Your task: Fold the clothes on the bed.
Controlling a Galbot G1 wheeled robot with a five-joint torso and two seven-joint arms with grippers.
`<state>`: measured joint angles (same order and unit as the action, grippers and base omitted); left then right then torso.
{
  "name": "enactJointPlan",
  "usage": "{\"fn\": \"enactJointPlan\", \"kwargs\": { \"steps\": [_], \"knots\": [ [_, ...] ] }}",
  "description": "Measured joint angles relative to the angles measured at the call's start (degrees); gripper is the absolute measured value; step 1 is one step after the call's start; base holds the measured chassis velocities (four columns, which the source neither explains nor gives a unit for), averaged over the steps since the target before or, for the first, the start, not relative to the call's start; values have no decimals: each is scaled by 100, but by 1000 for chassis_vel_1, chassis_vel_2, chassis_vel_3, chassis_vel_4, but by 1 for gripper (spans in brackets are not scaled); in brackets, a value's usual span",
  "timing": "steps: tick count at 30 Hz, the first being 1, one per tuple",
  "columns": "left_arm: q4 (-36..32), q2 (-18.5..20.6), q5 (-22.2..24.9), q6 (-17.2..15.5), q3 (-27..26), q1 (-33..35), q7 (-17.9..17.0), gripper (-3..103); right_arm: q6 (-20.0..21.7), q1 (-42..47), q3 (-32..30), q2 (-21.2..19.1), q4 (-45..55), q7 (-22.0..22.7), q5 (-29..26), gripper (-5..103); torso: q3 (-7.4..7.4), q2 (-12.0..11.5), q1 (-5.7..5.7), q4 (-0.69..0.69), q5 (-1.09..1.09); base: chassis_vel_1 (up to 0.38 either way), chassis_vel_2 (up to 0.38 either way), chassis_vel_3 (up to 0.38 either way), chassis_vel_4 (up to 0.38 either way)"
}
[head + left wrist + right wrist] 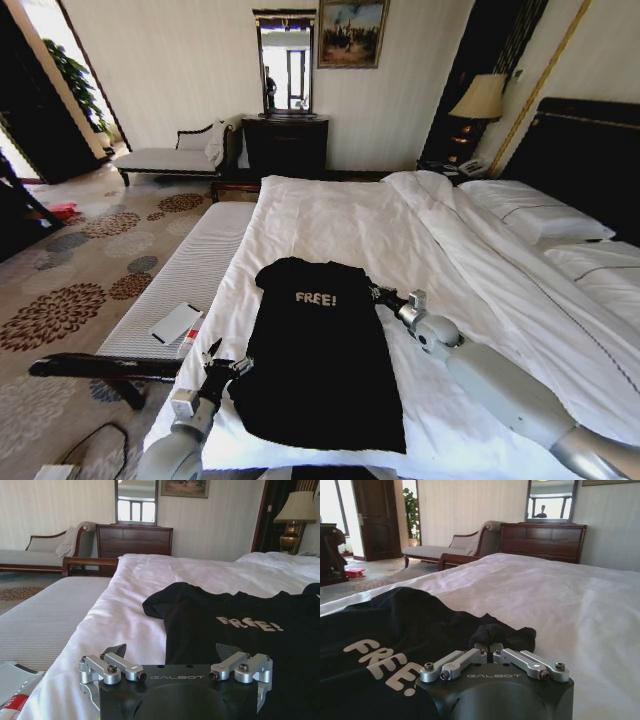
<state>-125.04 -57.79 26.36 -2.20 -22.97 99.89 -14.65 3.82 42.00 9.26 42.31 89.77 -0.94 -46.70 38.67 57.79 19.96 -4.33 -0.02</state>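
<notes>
The clothes, one black T-shirt (320,360) with white "FREE!" lettering, lie flat on the white duvet of the bed (340,220), collar toward the far side. My right gripper (383,296) is at the shirt's right sleeve. In the right wrist view the right gripper (490,647) is shut on a small bunch of black sleeve fabric (502,632). My left gripper (226,362) hovers at the shirt's left edge near the hem. Seen from the left wrist, the left gripper (172,652) stands wide open and holds nothing, with the T-shirt (235,630) just ahead of it.
A narrow white padded bench (200,260) runs along the bed's left side, with a white booklet (175,322) on it. Pillows (535,215) lie at the right by the dark headboard. A dark dresser (285,145), a chaise longue (175,155) and a lamp (482,98) line the far wall.
</notes>
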Motion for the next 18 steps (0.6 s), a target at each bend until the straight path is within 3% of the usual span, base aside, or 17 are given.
{"fn": "enactJointPlan", "kwargs": {
  "steps": [7, 11, 14, 18],
  "knots": [
    [-120, -7, 16, 27, -247, 250, 36, 100, -36, -582, 777, 382, -601, 59, 315, -1, 0, 0, 0, 3, 2, 0, 0, 0, 0],
    [-121, -28, 18, 51, -327, 340, 75, 100, -88, -578, 975, 453, -566, 101, 570, 5, 0, 0, 0, 3, 2, 0, 0, 0, 0],
    [-73, -42, 10, 57, -316, 328, 87, 100, -160, -371, 958, 387, -215, 100, 846, 21, 1, -1, 0, 2, 3, 0, 0, 0, 0],
    [-18, -51, 4, 51, -245, 240, 85, 100, -214, -154, 802, 204, 229, 86, 1048, 32, 0, 0, 0, 1, 0, 0, 0, 0, 0]
  ]
}}
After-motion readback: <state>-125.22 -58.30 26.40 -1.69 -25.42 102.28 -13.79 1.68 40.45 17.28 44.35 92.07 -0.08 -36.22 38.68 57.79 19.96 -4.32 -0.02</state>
